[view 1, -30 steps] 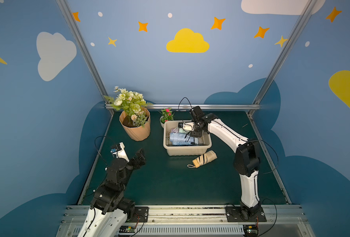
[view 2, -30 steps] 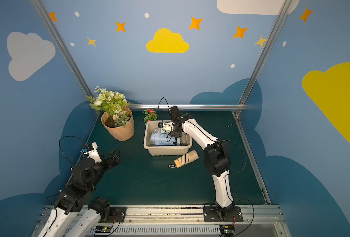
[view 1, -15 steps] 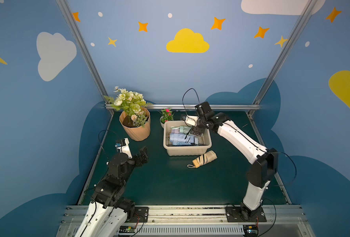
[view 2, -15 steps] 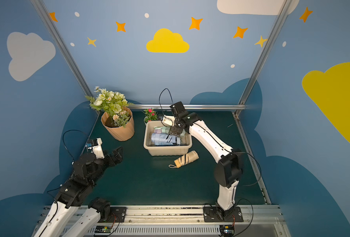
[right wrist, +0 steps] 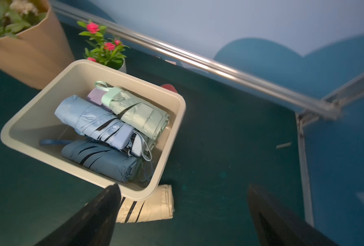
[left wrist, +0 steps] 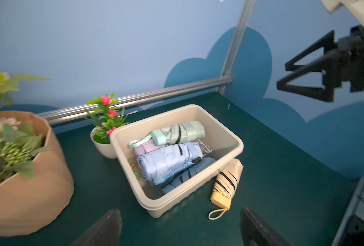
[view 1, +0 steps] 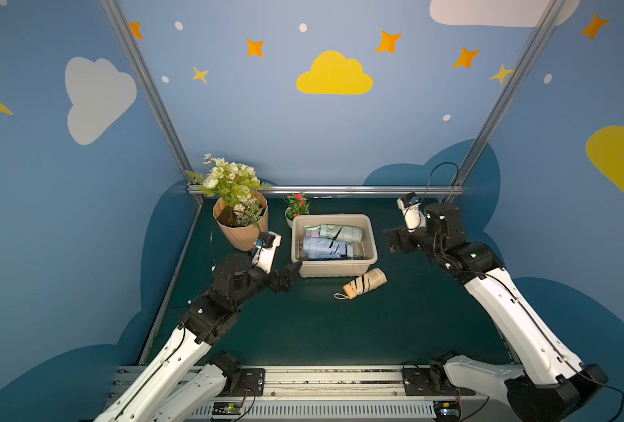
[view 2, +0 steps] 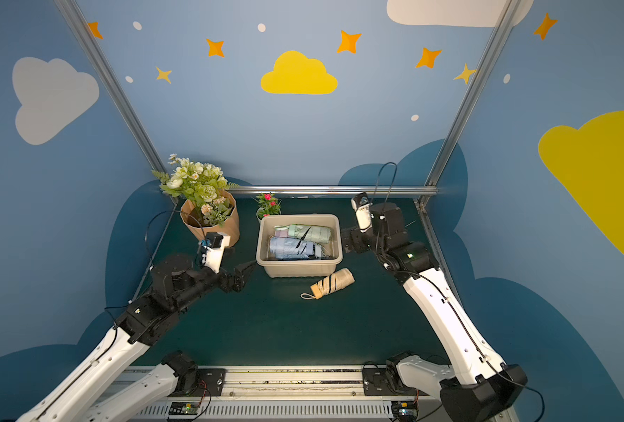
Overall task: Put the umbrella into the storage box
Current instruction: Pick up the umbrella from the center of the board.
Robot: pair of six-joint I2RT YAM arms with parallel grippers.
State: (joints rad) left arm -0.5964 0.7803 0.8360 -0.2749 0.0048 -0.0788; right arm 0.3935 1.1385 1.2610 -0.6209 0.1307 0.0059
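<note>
Since a second ago the right gripper (view 1: 389,241) has drawn back from over the storage box (view 1: 336,269) and now hangs off the box's right side. The left gripper (view 1: 290,276) has come forward to the box's near left corner. Both pairs of fingers are spread wide with nothing between them, and the left wrist view shows the right gripper (left wrist: 282,75) empty in the air.

The cream umbrella (view 1: 365,282) is folded, with black stripes, a yellowish handle end and a loop strap. It lies slanted on the green table (view 1: 321,329), outside the box, its fabric end right against the near wall by the right corner.

In the box lie a mint green umbrella (view 1: 339,233), a light blue umbrella (view 1: 323,246), a darker blue umbrella (right wrist: 100,158) along the near wall, and a lilac umbrella (left wrist: 147,147) mostly hidden beneath.

A small white pot of pink flowers (view 1: 297,208) stands at the box's far left corner. The tan flower pot (view 1: 239,235) stands left of that, close behind the left wrist.

Open table runs from the umbrella's handle end to the front rail (view 1: 339,376), and along the box's right side.
</note>
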